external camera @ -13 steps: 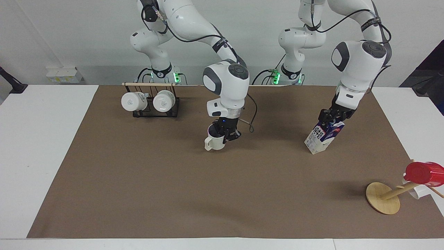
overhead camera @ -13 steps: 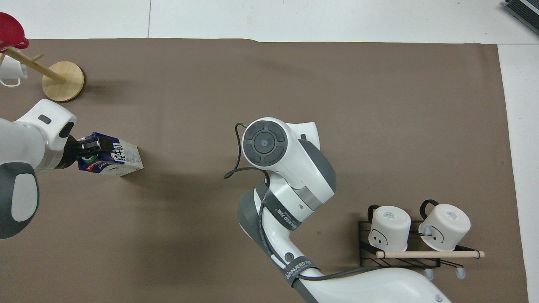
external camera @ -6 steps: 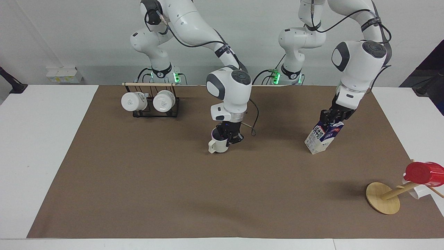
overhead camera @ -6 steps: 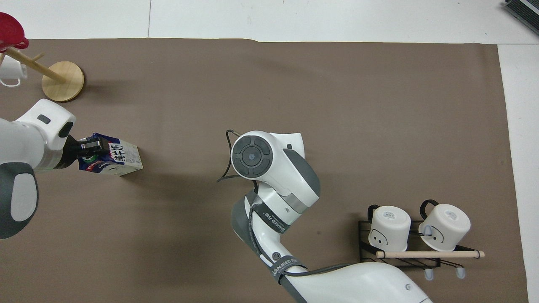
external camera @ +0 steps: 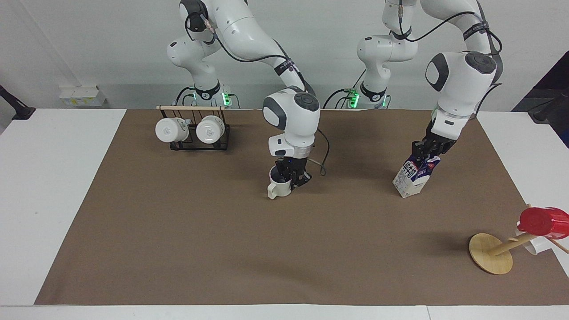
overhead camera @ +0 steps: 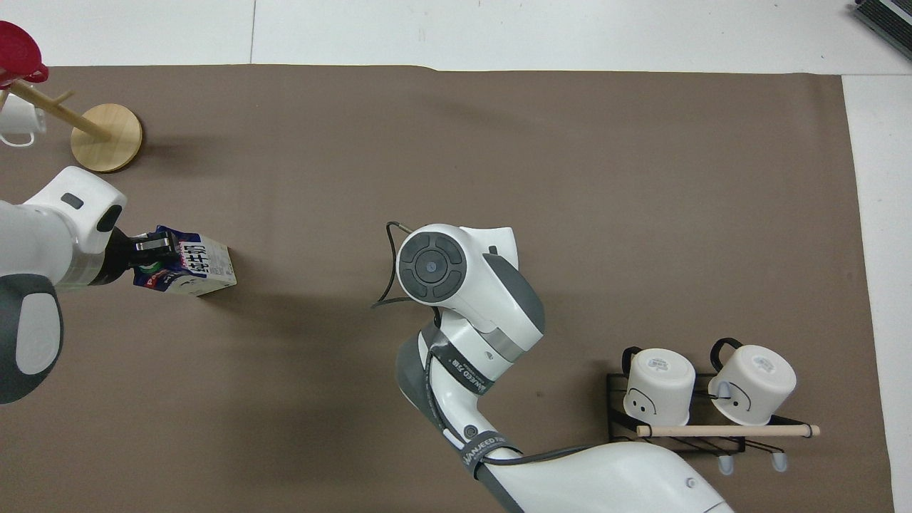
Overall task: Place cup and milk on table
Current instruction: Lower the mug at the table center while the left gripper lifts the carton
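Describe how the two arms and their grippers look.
Both arms are glossy white with dark grey joint caps. Black cables run along each, held by black straps with lettering. Green lights glow at the bases. The right gripper and left gripper are black with short black fingers.

Cup (external camera: 279, 187) and milk (external camera: 414, 177) apart on table (external camera: 186, 240)

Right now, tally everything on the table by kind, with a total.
Mugs and cups: 5: cream mug in the right end effector, two white mugs on the black rack, red cup and a white mug on the wooden stand
Milk cartons: 1: milk carton, tilted, in the left end effector
Racks: 1: black rack
Stands: 1: wooden stand
Total: 8
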Robot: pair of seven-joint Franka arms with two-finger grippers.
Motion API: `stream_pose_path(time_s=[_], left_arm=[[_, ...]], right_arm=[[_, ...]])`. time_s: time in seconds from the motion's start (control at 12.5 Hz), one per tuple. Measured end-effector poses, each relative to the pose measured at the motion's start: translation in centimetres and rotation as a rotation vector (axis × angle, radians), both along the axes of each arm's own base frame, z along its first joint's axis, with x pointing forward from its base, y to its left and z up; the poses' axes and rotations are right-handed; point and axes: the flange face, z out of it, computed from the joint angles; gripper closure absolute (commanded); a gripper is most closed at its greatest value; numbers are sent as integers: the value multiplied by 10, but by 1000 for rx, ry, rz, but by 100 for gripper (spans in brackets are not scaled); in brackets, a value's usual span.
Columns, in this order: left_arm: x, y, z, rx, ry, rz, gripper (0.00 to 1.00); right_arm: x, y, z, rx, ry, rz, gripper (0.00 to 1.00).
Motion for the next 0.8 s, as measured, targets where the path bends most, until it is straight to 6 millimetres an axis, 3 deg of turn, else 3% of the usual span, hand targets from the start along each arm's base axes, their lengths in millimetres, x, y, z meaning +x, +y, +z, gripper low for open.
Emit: stream_pose_path(time_s=[0.24,0.48,0.8], left_arm=[[5,3,16,0,-15,-3,59],[9,1,40,1,-3,-10,59],[6,-23,51,4,26,-57,59]], right_arm=[[4,-3,4,5,-7,-8,0],[6,-2,22,25,-31,-8,0],[4,-4,59,66,-50,13,0]])
